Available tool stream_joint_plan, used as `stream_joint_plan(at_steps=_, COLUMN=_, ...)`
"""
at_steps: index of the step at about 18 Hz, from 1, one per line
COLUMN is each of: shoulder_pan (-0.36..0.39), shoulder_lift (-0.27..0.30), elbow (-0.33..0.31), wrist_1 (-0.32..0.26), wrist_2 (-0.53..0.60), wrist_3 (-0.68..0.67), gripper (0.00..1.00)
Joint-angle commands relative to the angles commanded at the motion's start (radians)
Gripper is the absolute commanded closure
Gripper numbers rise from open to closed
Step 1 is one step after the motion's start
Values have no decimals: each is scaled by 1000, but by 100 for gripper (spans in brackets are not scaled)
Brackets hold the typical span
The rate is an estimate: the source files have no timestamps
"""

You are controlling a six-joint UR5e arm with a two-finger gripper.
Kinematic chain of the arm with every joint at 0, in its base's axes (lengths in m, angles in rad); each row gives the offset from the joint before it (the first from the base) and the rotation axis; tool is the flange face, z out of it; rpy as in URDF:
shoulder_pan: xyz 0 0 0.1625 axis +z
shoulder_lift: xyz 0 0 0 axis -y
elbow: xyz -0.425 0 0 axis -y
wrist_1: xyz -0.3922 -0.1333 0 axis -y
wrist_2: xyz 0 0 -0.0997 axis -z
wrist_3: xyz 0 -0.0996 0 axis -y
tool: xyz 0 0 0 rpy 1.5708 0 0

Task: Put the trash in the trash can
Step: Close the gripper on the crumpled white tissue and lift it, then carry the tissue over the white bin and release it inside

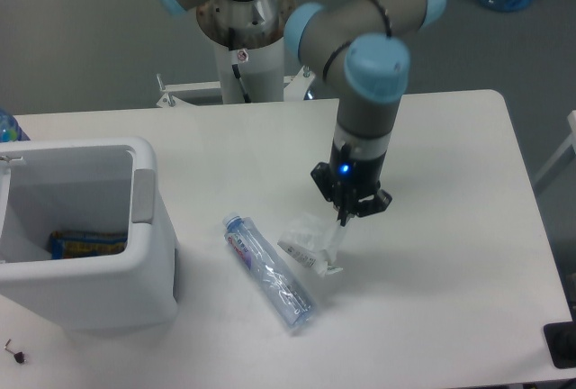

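My end effector point(343, 219) pinches the crumpled white plastic wad point(309, 243) (fingers narrow) above the white table point(450, 254), right of the clear crushed bottle point(268, 272); the white rectangular bin point(135, 227) sits far left.

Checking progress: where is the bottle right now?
The bottle lies flat on the table, between the trash can and the crumpled wad.

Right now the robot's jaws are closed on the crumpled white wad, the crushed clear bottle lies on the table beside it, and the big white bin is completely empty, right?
Not quite: the large white plastic bin is not empty. The camera view shows a yellow-and-blue item on its floor. The rest holds: the gripper is at the crumpled white wad, and the crushed clear plastic bottle lies beside it on the white table.
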Motion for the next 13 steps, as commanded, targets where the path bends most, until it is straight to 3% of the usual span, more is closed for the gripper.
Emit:
stream_joint_plan(at_steps=6, shoulder_pan=-23, shoulder_lift=147, elbow=66, wrist_1=5, wrist_2=-121, wrist_3=-313, gripper=100)
stream_joint_plan(at_steps=10, shoulder_pan=-107, shoulder_lift=225, elbow=72, wrist_1=3, wrist_2=-126, wrist_3=-349, gripper=100)
stream_joint_plan(at_steps=13, shoulder_pan=-182, shoulder_lift=241, elbow=66, wrist_1=3, wrist_2=-126, wrist_3=-378, gripper=100)
